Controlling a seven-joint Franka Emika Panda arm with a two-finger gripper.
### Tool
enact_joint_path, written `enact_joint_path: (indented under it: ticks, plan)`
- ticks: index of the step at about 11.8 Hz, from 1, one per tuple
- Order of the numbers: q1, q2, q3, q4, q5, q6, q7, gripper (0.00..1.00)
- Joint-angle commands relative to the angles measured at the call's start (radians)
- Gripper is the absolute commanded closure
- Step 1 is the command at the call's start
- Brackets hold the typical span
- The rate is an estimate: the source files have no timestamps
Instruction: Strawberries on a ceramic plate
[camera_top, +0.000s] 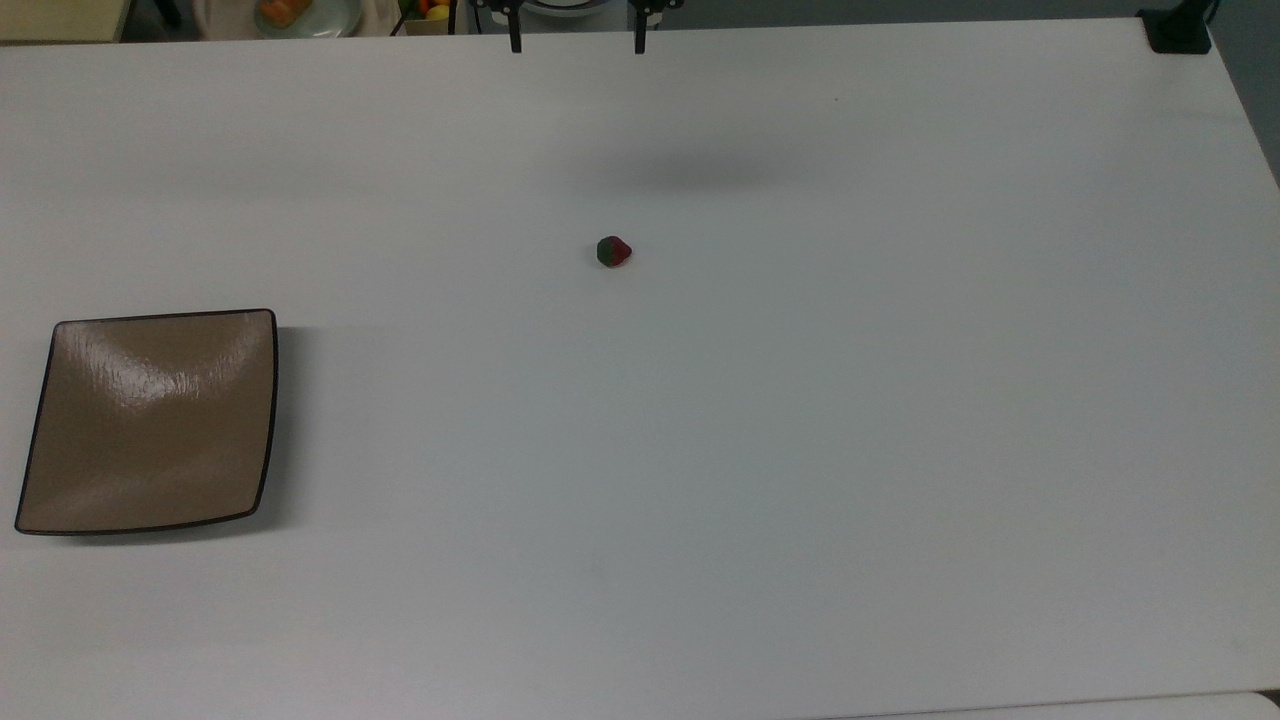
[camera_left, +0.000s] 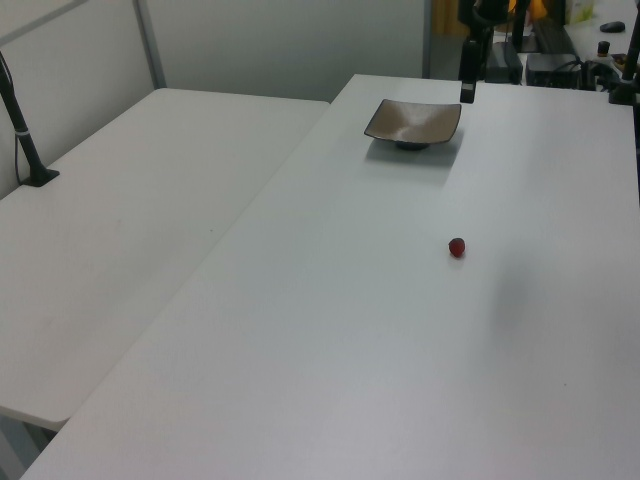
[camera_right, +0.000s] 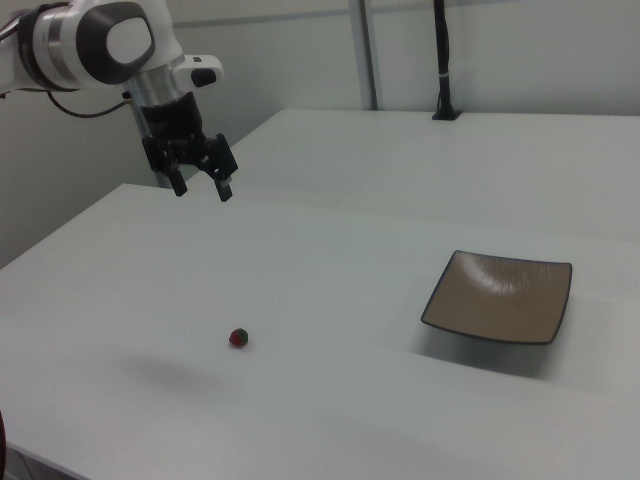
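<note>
A tiny red strawberry (camera_top: 614, 252) with a green cap lies alone near the middle of the white table (camera_top: 800, 450); it also shows as a strawberry (camera_left: 457, 247) and strawberry (camera_right: 238, 338). The square tan-brown ceramic plate (camera_top: 150, 420) with a dark rim sits bare at the top view's left, seen too as the plate (camera_left: 413, 122) and plate (camera_right: 500, 296). My gripper (camera_right: 202, 188) hangs open, high above the table and well apart from both, holding nothing. In the top view its fingertips (camera_top: 515, 44) poke in at the upper edge, with the gripper (camera_top: 577, 44) spread wide.
A second white table (camera_left: 130, 230) adjoins at the left view's left, with a black post (camera_left: 25, 140) clamped on it. A black clamp (camera_top: 1178, 32) sits at the top view's upper right corner. Clutter lies beyond the far edge (camera_top: 300, 15).
</note>
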Motion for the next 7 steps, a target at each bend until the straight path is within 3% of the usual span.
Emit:
enact_joint_path:
  ticks: [1,7]
  plan:
    - [0.004,0.006,-0.009,0.001,-0.001,0.020,-0.025,0.00]
    - [0.004,0.015,-0.009,0.000,-0.001,0.035,-0.025,0.00]
